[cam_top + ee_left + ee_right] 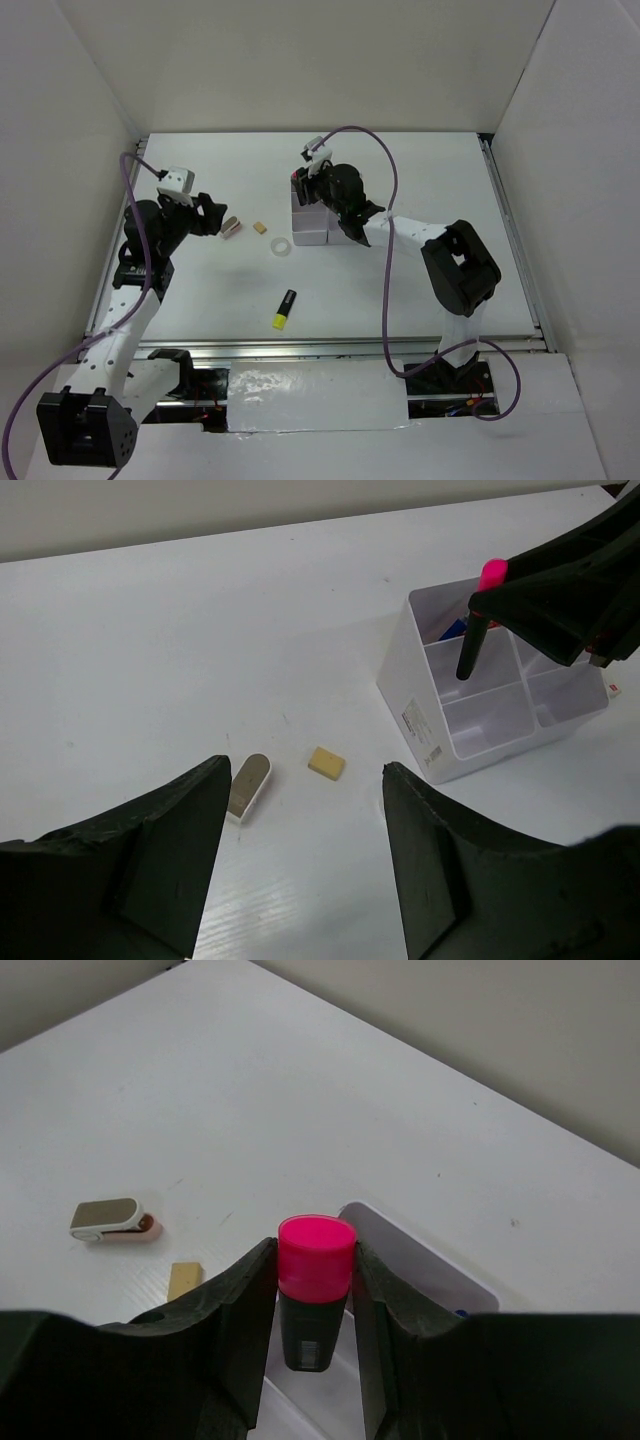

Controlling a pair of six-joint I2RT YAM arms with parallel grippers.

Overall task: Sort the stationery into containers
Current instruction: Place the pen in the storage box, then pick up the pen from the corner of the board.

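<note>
"2 grippers in view. Which one is loaded?"

"Your right gripper (312, 1272) is. Its fingers (240, 1300) pinch the pink-black highlighter (316, 1245) upright, with the pink cap on top and the black body pointing down."

"Where does that sit against the containers?"

"You hold it over the containers (432, 742), the white block of square compartments near the middle of the counter, a little toward the far edge. In the left wrist view the black end dips to rim height at the far part of the block, on the side facing the left edge. You cannot tell from these views whether it touches the bottom."

"And the left arm?"

"Your left gripper (305, 780) hangs empty with its fingers (170, 850) spread wide, above the counter toward the left edge. Ahead of it lie the small stapler (248, 785) and the tan eraser (326, 763), near each other but apart, between your gripper and the block."

"Anything else loose?"

"2 more pieces. The clear tape ring (282, 246) lies just beside the block's near left corner. The yellow-black highlighter (285, 310) lies flat closer to the near edge, well apart from the rest."
</note>
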